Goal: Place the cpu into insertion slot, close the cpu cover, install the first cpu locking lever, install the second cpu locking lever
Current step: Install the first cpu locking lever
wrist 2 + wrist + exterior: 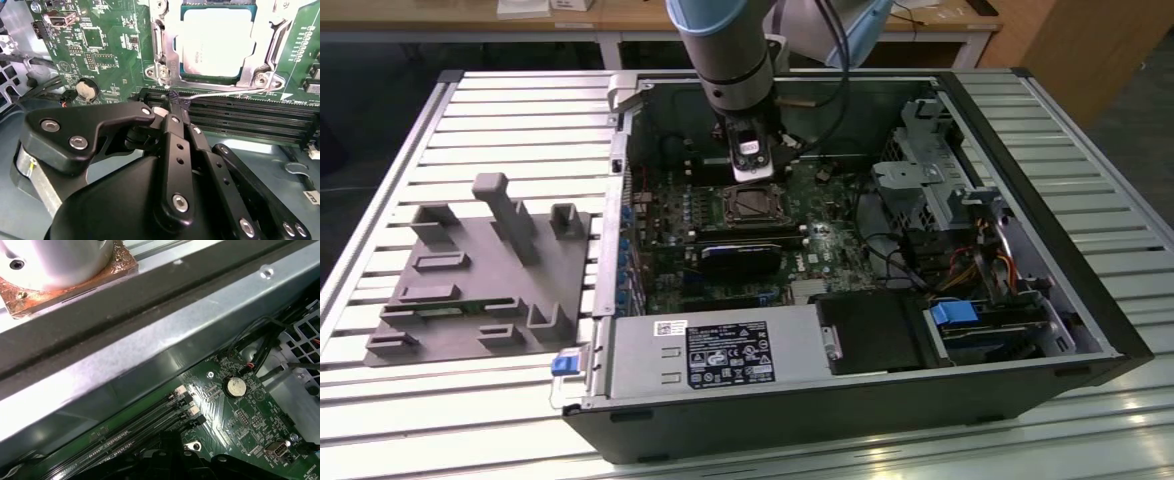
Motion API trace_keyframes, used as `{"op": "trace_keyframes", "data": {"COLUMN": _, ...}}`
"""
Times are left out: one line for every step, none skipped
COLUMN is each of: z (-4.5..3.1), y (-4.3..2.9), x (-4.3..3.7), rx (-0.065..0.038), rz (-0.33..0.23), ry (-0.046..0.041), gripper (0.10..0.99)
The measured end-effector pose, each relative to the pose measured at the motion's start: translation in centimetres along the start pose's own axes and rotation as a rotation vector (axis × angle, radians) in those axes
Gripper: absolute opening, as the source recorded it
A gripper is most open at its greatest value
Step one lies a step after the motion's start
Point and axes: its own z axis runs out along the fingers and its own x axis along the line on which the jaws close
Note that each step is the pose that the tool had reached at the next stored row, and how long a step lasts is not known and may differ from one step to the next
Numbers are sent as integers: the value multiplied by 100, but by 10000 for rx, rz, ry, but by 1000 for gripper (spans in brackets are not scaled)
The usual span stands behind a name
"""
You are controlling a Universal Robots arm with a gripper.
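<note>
As the fingers sit closed, tips at the end of the locking lever (pinched or only pressed, I can't tell), steady pressure should stop that thin wire springing loose. Beyond it the cpu lies under the lowered cpu cover. In the exterior view the insertion slot is at six o'clock of the fingers.

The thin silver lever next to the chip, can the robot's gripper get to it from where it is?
Probably yes. In the second wrist view the gripper sits right at the end of the locking lever, beside the memory slots, with nothing between them.
</note>
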Motion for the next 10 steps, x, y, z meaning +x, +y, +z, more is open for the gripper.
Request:
{"op": "trace_keyframes", "data": {"z": 4, "y": -2, "x": 1, "rx": 9, "rz": -3, "ry": -6, "gripper": 102}}
{"op": "trace_keyframes", "data": {"z": 9, "y": -3, "x": 1, "rx": 20, "rz": -7, "ry": -12, "gripper": 102}}
{"op": "trace_keyframes", "data": {"z": 13, "y": -5, "x": 2, "rx": 34, "rz": -12, "ry": -21, "gripper": 102}}
{"op": "trace_keyframes", "data": {"z": 17, "y": -6, "x": 2, "rx": 48, "rz": -16, "ry": -29, "gripper": 102}}
{"op": "trace_keyframes", "data": {"z": 21, "y": -7, "x": 3, "rx": 62, "rz": -21, "ry": -38, "gripper": 102}}
{"op": "trace_keyframes", "data": {"z": 25, "y": -8, "x": 2, "rx": 74, "rz": -26, "ry": -44, "gripper": 102}}
{"op": "trace_keyframes", "data": {"z": 28, "y": -8, "x": 2, "rx": 86, "rz": -30, "ry": -51, "gripper": 102}}
{"op": "trace_keyframes", "data": {"z": 31, "y": -8, "x": 3, "rx": 97, "rz": -32, "ry": -57, "gripper": 102}}
{"op": "trace_keyframes", "data": {"z": 33, "y": -5, "x": 6, "rx": 102, "rz": -34, "ry": -62, "gripper": 102}}
{"op": "trace_keyframes", "data": {"z": 35, "y": 0, "x": 10, "rx": 105, "rz": -35, "ry": -64, "gripper": 102}}
